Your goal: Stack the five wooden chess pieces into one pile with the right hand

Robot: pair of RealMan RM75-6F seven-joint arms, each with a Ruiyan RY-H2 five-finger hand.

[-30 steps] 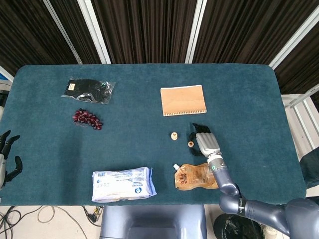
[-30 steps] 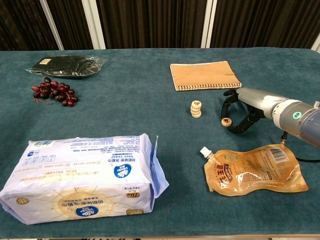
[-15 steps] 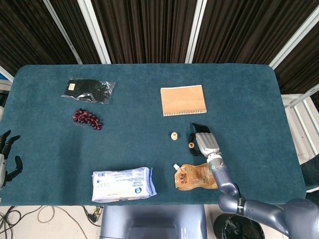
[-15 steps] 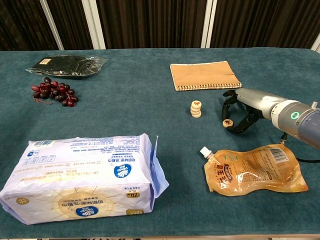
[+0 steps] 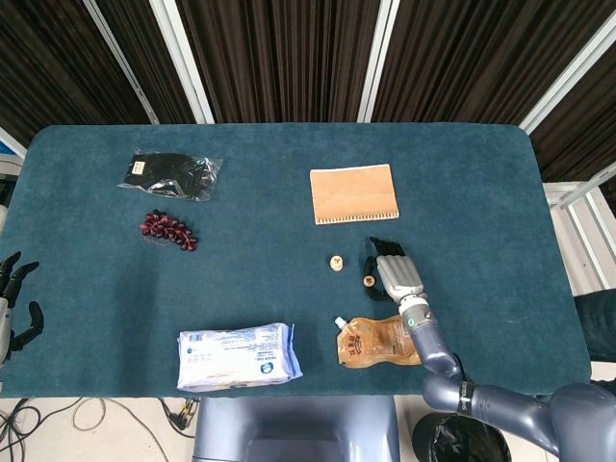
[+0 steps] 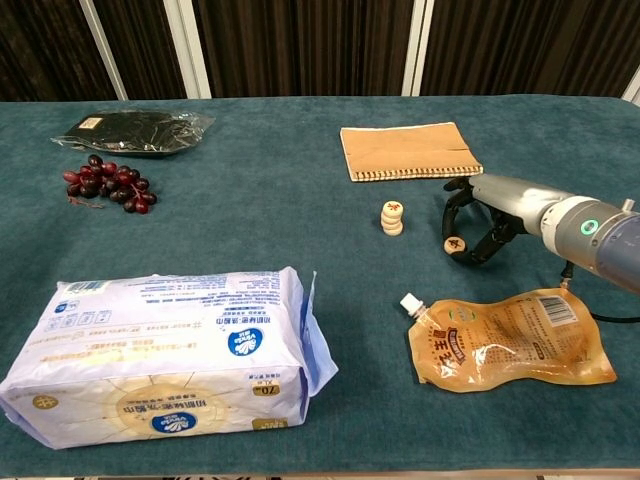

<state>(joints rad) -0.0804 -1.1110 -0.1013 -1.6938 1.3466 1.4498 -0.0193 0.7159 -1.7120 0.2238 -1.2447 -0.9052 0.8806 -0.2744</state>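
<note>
A short stack of round wooden chess pieces (image 5: 336,262) (image 6: 392,218) stands near the middle of the teal table. To its right, a single wooden piece (image 5: 368,280) (image 6: 453,243) sits tilted between the thumb and curled fingers of my right hand (image 5: 390,269) (image 6: 475,225), low over the cloth. The hand pinches this piece, about a hand's width from the stack. My left hand (image 5: 12,308) hangs off the table's left edge with fingers spread and nothing in it.
A tan spiral notebook (image 5: 353,193) (image 6: 410,151) lies behind the stack. An orange spouted pouch (image 5: 378,341) (image 6: 510,340) lies just in front of my right hand. A tissue pack (image 6: 165,355), grapes (image 6: 108,184) and a black bag (image 6: 130,131) are on the left.
My right hand and the pinched piece have shifted only a few pixels. The stack and the left hand have not moved.
</note>
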